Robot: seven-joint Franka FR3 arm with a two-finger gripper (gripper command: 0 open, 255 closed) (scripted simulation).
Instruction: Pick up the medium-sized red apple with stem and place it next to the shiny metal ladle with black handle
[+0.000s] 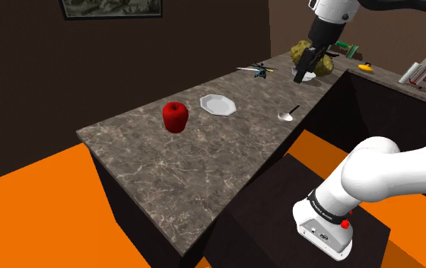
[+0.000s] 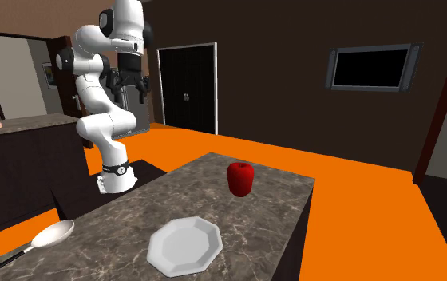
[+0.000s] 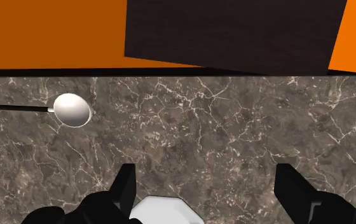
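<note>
On the grey marbled worktop [image 1: 151, 164] the red apple [image 1: 176, 116] stands upright, dimple uppermost, toward the shoulder view's left. It is well apart from the tool [image 1: 304, 74], which hangs high above the middle of the surface. Almost below the tool lies a white faceted plate [image 1: 217, 105]. The ladle [image 1: 287, 115] rests near the worktop's edge, closer to the tool than to the apple. In the wrist view the two black fingers [image 3: 124, 188] stand wide apart and hold nothing, with the plate's rim between them and the ladle's bowl off to one side. The coming move, by judgement, turns on a long traverse past the plate to the apple, then a descent. The apple is near-round with no marked long axis and its core axis is vertical, so any finger bearing should serve. The ladle's long axis runs nearly parallel to the worktop's edge, handle pointing away from the apple.
</note>
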